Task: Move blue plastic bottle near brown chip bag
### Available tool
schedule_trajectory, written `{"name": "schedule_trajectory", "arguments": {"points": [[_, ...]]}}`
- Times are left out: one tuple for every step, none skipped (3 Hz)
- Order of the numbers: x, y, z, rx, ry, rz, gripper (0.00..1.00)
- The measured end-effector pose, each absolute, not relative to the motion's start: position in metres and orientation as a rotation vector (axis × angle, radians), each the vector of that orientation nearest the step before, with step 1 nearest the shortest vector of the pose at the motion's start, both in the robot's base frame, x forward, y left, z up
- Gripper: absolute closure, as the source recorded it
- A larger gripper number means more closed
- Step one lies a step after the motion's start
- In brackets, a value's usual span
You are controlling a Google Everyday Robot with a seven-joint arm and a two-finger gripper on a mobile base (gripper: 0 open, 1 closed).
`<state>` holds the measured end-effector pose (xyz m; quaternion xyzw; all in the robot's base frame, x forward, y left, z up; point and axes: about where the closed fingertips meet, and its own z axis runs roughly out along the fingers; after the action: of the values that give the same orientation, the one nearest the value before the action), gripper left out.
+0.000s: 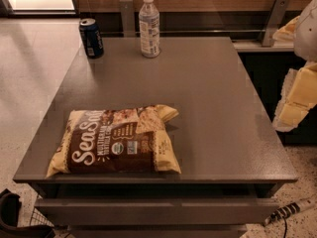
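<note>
The blue plastic bottle (149, 26) is clear with a white cap and a pale label. It stands upright at the far edge of the grey table (213, 98), near the middle. The brown chip bag (116, 142) lies flat at the table's near left, with white "Sea Salt" lettering facing up. The bottle and the bag are far apart. My gripper (293, 103), white and pale yellow, hangs at the right edge of the view, beyond the table's right side and away from both things. It holds nothing that I can see.
A short dark blue soda can (91, 37) stands at the table's far left corner, left of the bottle. A wooden wall with metal brackets (273, 20) runs behind the table. A cable (287, 212) lies on the floor at the lower right.
</note>
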<state>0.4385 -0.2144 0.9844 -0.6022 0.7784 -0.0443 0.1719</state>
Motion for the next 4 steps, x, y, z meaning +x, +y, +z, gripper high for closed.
{"name": "schedule_trajectory", "arguments": {"points": [[0.438, -0.214, 0.984, -1.709, 2.209, -0.126, 0.00], [0.456, -0.215, 0.984, -1.637, 2.183, -0.100, 0.00], [0.495, -0.219, 0.960, -1.457, 2.123, 0.041, 0.00], [0.537, -0.209, 0.945, -1.265, 1.987, 0.228, 0.00]]}}
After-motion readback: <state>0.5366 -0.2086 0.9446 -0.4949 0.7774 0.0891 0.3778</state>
